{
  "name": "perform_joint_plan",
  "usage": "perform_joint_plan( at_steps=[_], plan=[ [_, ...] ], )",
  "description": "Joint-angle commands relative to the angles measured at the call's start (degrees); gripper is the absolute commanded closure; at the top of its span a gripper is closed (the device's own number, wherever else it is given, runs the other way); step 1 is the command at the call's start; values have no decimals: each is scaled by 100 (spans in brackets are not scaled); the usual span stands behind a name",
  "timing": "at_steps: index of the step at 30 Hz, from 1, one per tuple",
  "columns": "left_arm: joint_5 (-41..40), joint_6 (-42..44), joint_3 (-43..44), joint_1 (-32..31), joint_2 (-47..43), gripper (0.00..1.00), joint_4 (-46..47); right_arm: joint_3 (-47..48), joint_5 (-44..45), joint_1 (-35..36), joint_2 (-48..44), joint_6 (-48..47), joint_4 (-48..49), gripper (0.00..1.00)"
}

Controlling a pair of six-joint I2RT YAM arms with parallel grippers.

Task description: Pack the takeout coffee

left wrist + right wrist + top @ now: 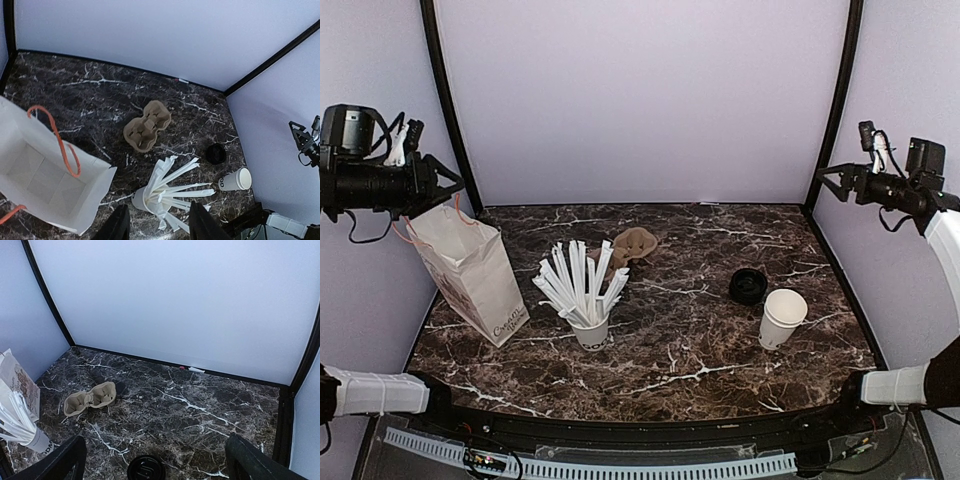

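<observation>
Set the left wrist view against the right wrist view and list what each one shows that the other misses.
Left wrist only: the inside of the paper bag, seen open from above, with its orange handles, and the lidless coffee cup. Right wrist only: the bag's printed outer side. Both: the cardboard cup carrier, the black lid and the cup of wrapped straws.
</observation>
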Motion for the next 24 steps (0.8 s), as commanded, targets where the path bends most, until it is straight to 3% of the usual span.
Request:
perform_joint_plan(
  at_steps=[1,13,24],
  plan=[
    [-438,-348,-535,-37,1,58,-597,-39,-363,-37,-43,-34,321,1],
    [-1925,-280,-1046,-45,369,50,-269,-243,-522,-46,-316,-281,150,1],
    [-2177,-353,-1525,-36,701,44,805,-441,-675,-46,-347,-222,283,1]
  ],
)
